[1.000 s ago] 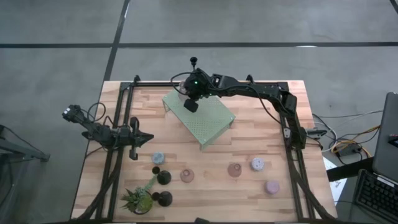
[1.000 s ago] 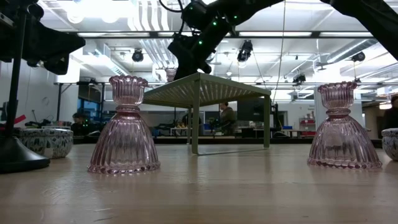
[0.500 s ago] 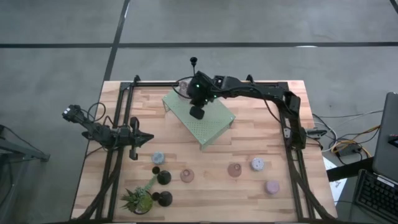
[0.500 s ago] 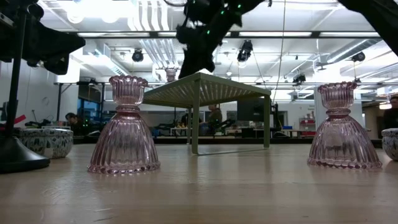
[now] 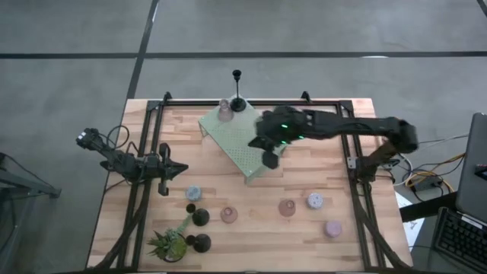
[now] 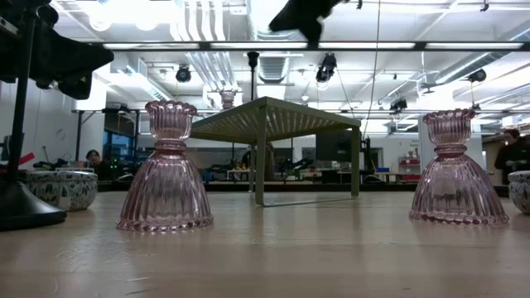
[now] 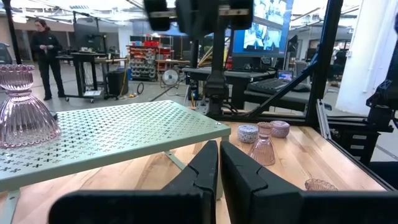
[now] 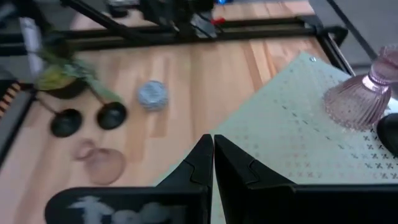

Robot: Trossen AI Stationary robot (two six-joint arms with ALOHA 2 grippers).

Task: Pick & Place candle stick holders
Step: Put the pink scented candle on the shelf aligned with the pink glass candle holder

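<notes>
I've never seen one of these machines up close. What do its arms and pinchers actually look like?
Both arms are dark, nearly black, built of jointed segments. The right arm shows a small green light near its wrist. The left gripper and right gripper each end in two flat, matte black fingers with stepped, angular edges. Thin black cables trail from the left arm.

Overhead view, table-level view, 2 wrist views
</notes>
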